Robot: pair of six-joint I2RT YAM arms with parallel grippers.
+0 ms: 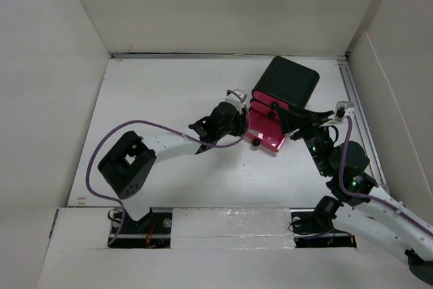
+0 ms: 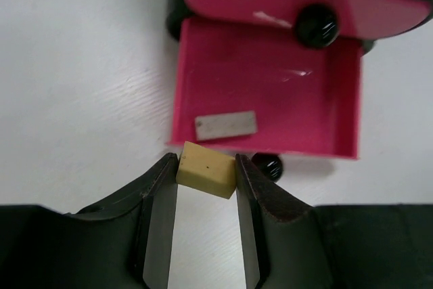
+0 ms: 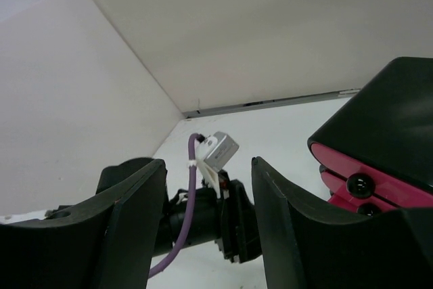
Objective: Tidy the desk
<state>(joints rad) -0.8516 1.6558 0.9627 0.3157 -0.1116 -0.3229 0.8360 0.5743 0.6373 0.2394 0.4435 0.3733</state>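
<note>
The white desk (image 1: 169, 99) holds a small black cabinet (image 1: 289, 82) with pink drawers. Its lowest drawer (image 2: 270, 86) is pulled open, with a small grey-white slab (image 2: 226, 125) lying inside. My left gripper (image 2: 206, 170) is shut on a pale yellow block (image 2: 205, 167), held just in front of the drawer's near edge, next to its black knob (image 2: 268, 166). In the top view the left gripper (image 1: 245, 125) is at the drawer's left side. My right gripper (image 3: 210, 228) is open and empty, and sits by the cabinet's front right (image 1: 292, 121).
White walls enclose the desk on the left, back and right (image 1: 223, 5). The closed upper drawers (image 2: 304, 1) with black knobs overhang the open one. The left arm's wrist and purple cable (image 3: 193, 214) lie straight ahead of the right gripper. The cabinet (image 3: 392, 133) is at its right.
</note>
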